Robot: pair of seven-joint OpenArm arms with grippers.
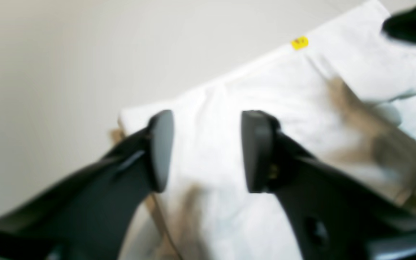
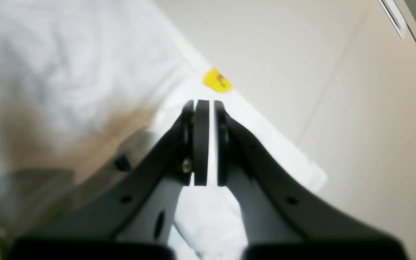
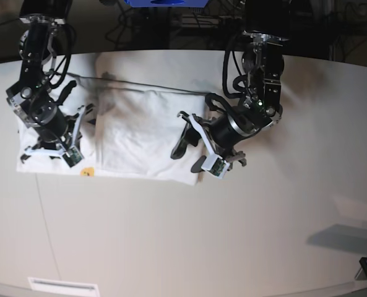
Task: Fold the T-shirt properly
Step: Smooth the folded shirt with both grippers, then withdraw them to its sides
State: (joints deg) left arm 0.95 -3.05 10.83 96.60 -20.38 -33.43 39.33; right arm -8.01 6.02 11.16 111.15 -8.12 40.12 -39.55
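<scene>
Surface (image 3: 233, 235), pale and wide, fills most of the base view, and the T-shirt (image 3: 140, 133) lies on it in the upper left part of the frame as a flat white band running from the left edge region toward the centre, with a doubled-over layer in its middle. In the left wrist view the T-shirt (image 1: 237, 119) crosses the frame from lower centre to upper right, and in the right wrist view the T-shirt (image 2: 60, 68) takes up the left half. The left hand (image 3: 197, 151) hangs at the cloth's right end in the base view; seen from its own camera, the left hand (image 1: 207, 151) has its fingers spread wide with white cloth showing between them and nothing gripped. The right hand (image 3: 50, 148) sits over the cloth's left end, and from its wrist camera the right hand (image 2: 208, 142) has its pads nearly together, a narrow gap left; no cloth is pinched there. A small yellow tag (image 3: 87, 172) lies at the shirt's lower edge, also visible as the yellow tag (image 1: 299, 42) and (image 2: 217, 81).
</scene>
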